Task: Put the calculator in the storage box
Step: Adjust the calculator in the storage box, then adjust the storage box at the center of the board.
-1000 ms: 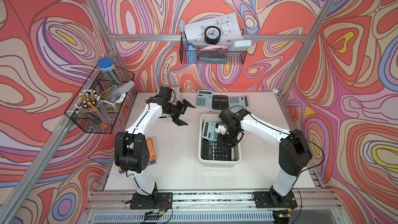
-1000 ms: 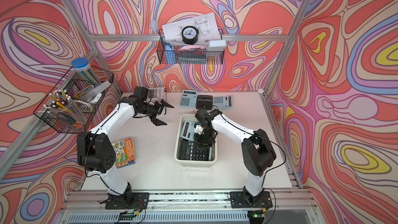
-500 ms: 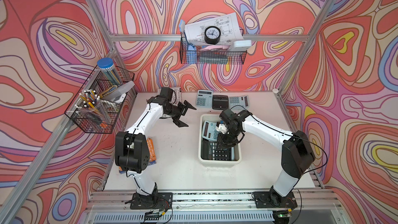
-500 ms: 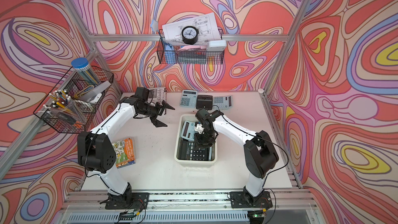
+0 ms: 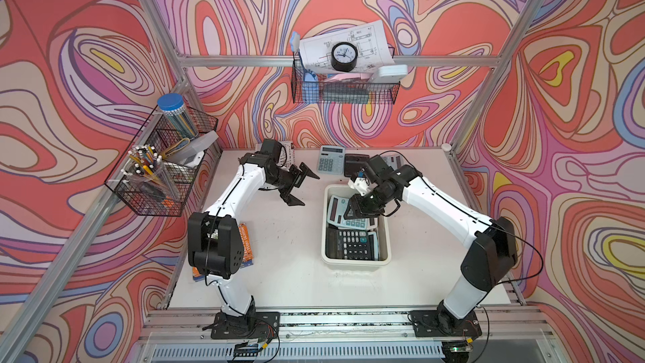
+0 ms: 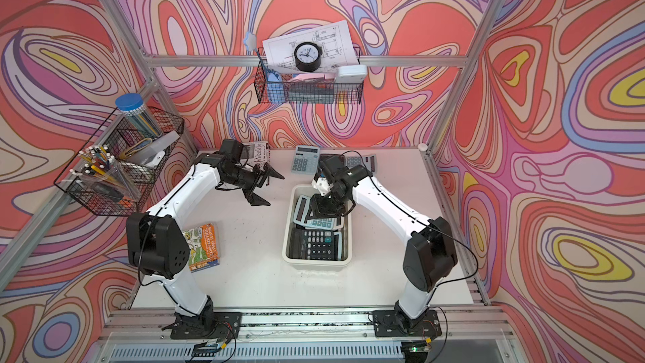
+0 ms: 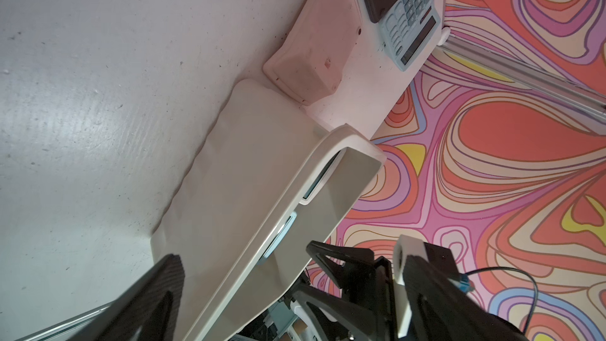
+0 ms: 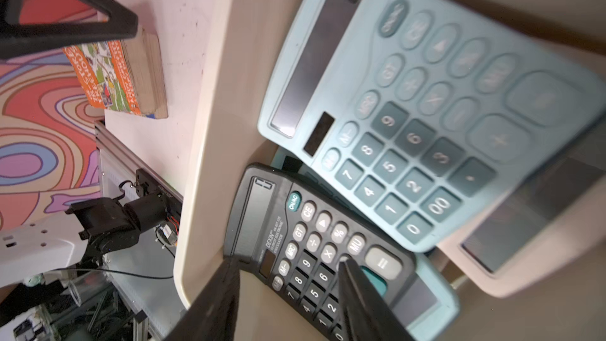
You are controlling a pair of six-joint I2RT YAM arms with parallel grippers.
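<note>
Book [image 6: 202, 246]: flat at your counter's [image 5: 296, 274] left edge. Your left end effector [image 5: 309, 190]: released wide, above bare counter. Storage box [image 5: 354, 265]: centre-right, holding the pale blue calculator [image 8: 410, 109] tilted over a black calculator [image 8: 314, 250]. Your right end effector [image 8: 285, 262]: fingers parted, grasping nothing, over the box.

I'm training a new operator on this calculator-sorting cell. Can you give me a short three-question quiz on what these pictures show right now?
1. True or false: the left gripper holds a calculator.
2. Multiple choice: relative to the storage box, the right gripper is A) above its opening, B) beside it on the table side, C) far behind it.
3. Short answer: what colour is the keys-up calculator lying in the box nearest the arms' bases?
Key: 1 false, its jaws stand open and empty. 2 A. 3 black.
</note>
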